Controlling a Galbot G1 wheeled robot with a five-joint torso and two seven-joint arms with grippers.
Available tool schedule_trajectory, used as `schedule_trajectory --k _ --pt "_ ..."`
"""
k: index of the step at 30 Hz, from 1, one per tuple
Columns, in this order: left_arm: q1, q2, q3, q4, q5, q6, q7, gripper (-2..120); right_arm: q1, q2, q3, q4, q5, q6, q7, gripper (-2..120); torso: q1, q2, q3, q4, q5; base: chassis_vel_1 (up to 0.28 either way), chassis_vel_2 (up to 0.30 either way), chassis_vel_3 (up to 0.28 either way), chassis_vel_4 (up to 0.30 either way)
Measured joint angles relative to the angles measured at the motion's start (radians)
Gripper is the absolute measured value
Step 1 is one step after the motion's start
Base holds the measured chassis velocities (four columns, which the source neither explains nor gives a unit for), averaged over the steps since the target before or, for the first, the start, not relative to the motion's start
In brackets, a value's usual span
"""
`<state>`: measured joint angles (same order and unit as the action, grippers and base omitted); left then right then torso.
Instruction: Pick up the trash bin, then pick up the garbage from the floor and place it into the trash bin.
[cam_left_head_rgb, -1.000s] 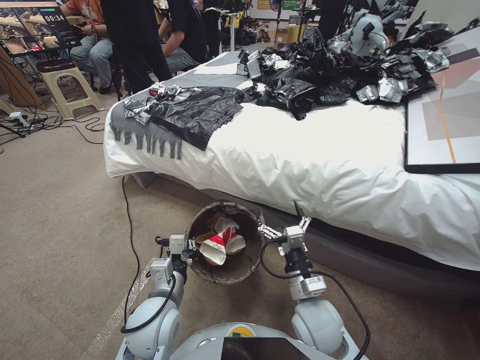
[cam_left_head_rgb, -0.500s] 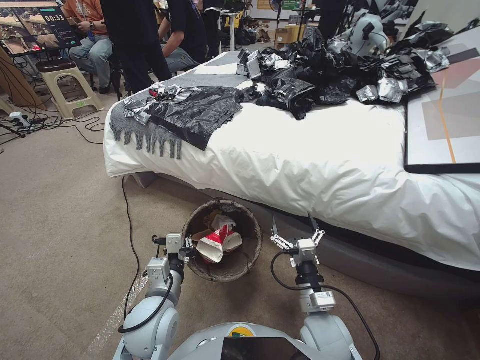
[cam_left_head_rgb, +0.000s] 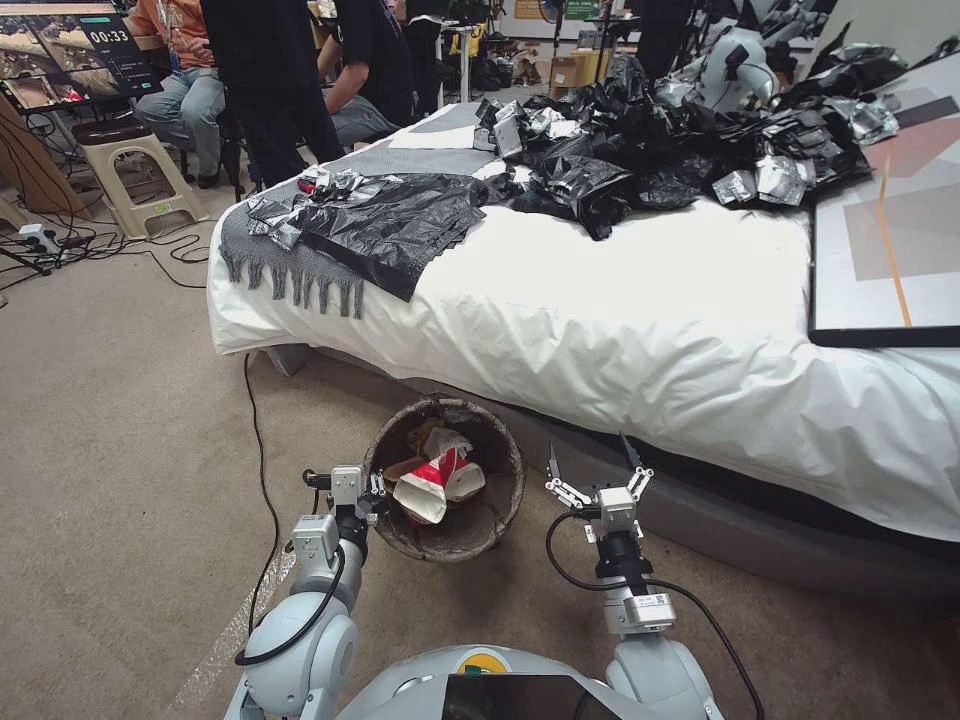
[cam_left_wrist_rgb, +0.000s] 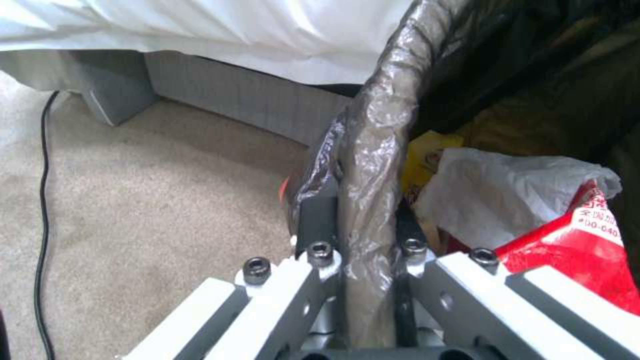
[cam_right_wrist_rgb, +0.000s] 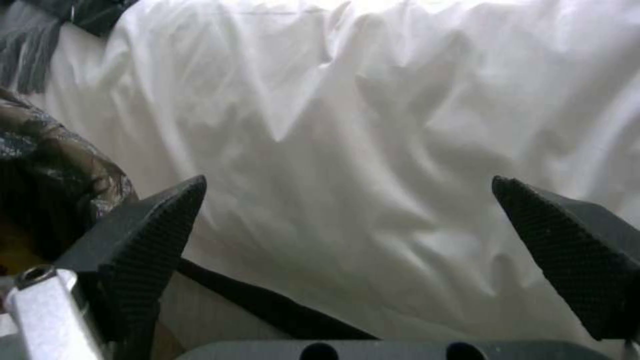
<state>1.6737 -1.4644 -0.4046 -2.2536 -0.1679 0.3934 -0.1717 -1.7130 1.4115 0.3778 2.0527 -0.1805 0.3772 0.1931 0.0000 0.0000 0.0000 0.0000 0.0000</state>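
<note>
Facing the bed, I have its white sheet spread across the far side of my head view from ten o'clock round to three, with a heap of black bags piled on it at one o'clock and bare carpet running off at nine. The trash bin sits low at twelve o'clock, just short of the bed's base, its dark liner folded over the rim. Inside it lie a red-and-white wrapper, a white tissue wad and a scrap of yellow wrapper.

My left gripper is at the bin's nine o'clock edge, its fingers pressed onto the bagged rim, one outside and one inside. My right gripper hangs at the bin's three o'clock, just beside it and not touching, its fingers spread wide with nothing between them, aimed at the white sheet.

I judge the step in hand to be the tail of a drop: the litter is in the bin, my right side is free, and my left holds the bin by its rim. I can see no loose litter on the carpet in front of me. The next move, I think, calls for finding whatever is left on the floor, which may mean turning or driving, and keeping the bin level while I do, since the rim hold is narrow and the liner looks slippery.
</note>
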Motion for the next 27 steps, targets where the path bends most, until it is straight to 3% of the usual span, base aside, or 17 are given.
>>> schedule_trajectory --k 27 --pt "0.001 -0.003 0.001 -0.001 0.001 -0.010 0.009 0 0.025 -0.003 0.004 -0.007 0.014 -0.005 -0.003 100 0.000 0.000 0.000 -0.0001 0.0000 0.028 0.024 0.026 0.025"
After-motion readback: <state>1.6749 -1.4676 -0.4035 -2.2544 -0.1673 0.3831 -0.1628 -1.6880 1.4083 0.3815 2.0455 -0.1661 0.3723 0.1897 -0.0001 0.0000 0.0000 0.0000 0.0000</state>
